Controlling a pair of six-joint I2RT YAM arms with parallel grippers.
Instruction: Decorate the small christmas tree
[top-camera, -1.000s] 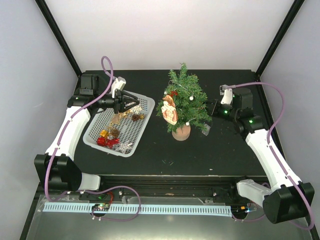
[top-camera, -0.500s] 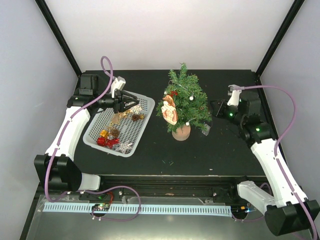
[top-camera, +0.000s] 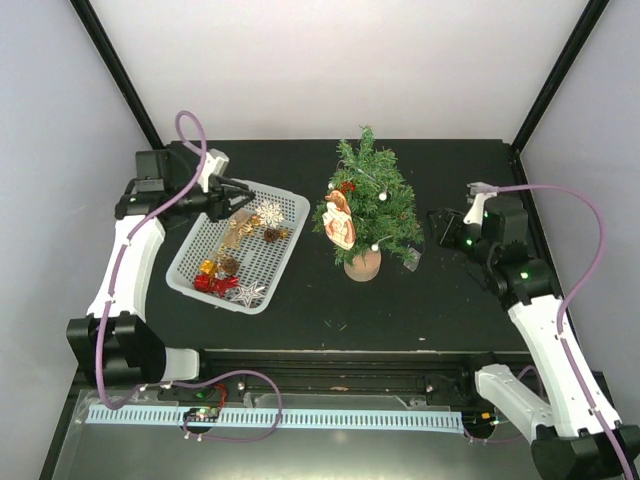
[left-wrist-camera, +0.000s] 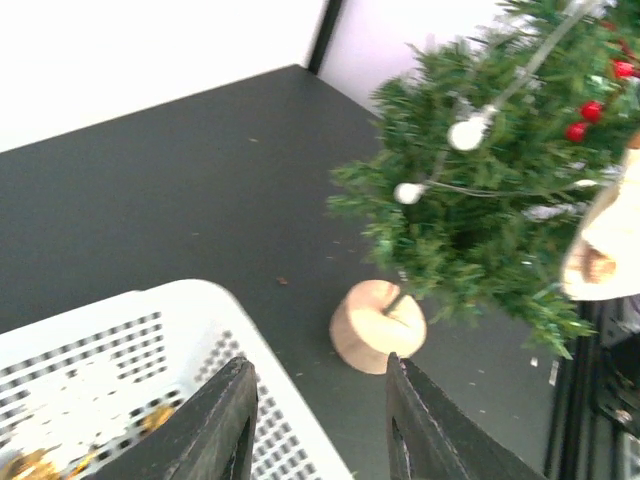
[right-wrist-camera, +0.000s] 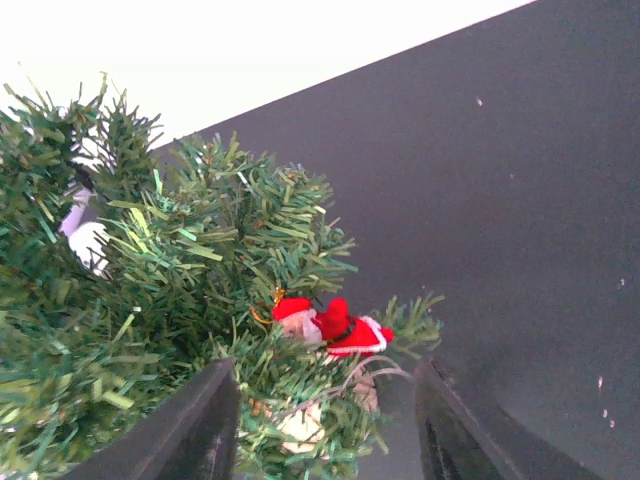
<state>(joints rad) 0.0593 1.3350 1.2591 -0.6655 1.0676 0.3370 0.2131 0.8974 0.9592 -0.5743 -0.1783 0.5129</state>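
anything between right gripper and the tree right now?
Nothing visible. The right gripper sits open beside the small christmas tree, and its wrist view shows only branches straight ahead, with a red Santa ornament hanging on them.

I work in a robotics lab cell, a test booth rather than a lived-in room. My left arm (top-camera: 128, 262) and right arm (top-camera: 548, 322) are bolted to a metal rail (top-camera: 330, 362) at the near edge of a matte black table (top-camera: 300, 310). Plain white panels (top-camera: 330, 60) wall it in, joined by black frame posts (top-camera: 115, 70). Purple cables (top-camera: 190, 135) loop off my arms, and a white slotted cable strip (top-camera: 270, 418) runs along the front.
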